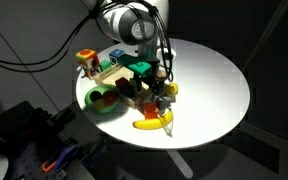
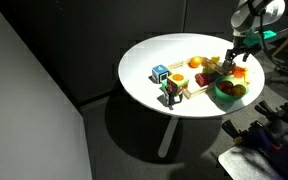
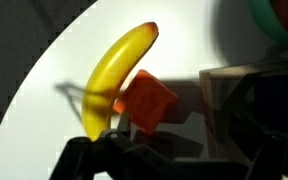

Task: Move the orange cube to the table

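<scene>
On the round white table (image 1: 216, 80), near its front edge, the orange cube (image 3: 146, 100) sits just beside the banana (image 3: 119, 70). In the wrist view the cube is tilted, one corner pointing down. It rests on the tabletop.

The gripper (image 1: 162, 82) stands directly over this spot. Its dark fingers fill the bottom of the wrist view, and they are spread, not pinching the cube.

Handling:
- Treat the cube as light and rigid, probably wood or plastic. It should not deform under the pads.
- Take hold across two opposite flat faces, not across corners. A grip on the edges is likely to let the block twist out.
- Keep the pads off the banana, which lies very near.

Surface and room:
- The tabletop is smooth, white and level. Bare surface lies beyond the banana, away from the wooden tray (image 1: 119, 75) and the green bowl (image 1: 104, 100).
- The surroundings are dark and the lighting is hard. Expect deep shadows that hide contact points.
</scene>
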Tool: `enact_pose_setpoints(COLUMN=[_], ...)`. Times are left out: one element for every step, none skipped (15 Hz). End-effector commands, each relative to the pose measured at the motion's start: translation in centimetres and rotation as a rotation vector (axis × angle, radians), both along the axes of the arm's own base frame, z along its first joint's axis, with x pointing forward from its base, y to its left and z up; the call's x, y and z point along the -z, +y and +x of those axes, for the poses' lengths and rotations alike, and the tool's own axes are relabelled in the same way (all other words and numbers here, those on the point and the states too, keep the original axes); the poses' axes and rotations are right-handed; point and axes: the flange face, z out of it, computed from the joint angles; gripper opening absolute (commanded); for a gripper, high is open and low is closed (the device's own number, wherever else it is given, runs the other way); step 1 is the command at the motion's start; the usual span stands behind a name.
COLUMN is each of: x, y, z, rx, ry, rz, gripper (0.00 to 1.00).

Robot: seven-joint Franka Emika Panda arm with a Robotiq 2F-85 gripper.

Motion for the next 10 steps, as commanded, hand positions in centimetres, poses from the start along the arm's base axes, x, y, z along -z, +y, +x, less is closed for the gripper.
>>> enact_pose_setpoints(x=[-2.2, -2.7, -3.1, -3.6, -4.1, -4.6, -5.1, -5.7, -6.3, -6.9], y=[1.0, 1.4, 1.9, 2.5, 3.0, 3.6, 4.1, 4.8, 5.3, 6.0], z=[-0.8, -0.9, -1.0, -1.1, -1.3, -1.5, -1.7, -2.0, -2.3, -2.6], rx=[-0.051, -0.068, -0.079, -0.097, -0.109, -0.121, -0.131, -0.136, -0.144, -0.153], ry=[-0.042, -0.054, -0.065, -0.079, -0.094, -0.105, -0.115, -0.122, -0.132, -0.139], rz=[0.024, 0.029, 0.033, 0.037, 0.039, 0.043, 0.047, 0.054, 0.061, 0.073], gripper=[1.0, 1.0, 1.0, 1.0, 1.0, 1.0, 1.0, 1.0, 1.0, 1.0])
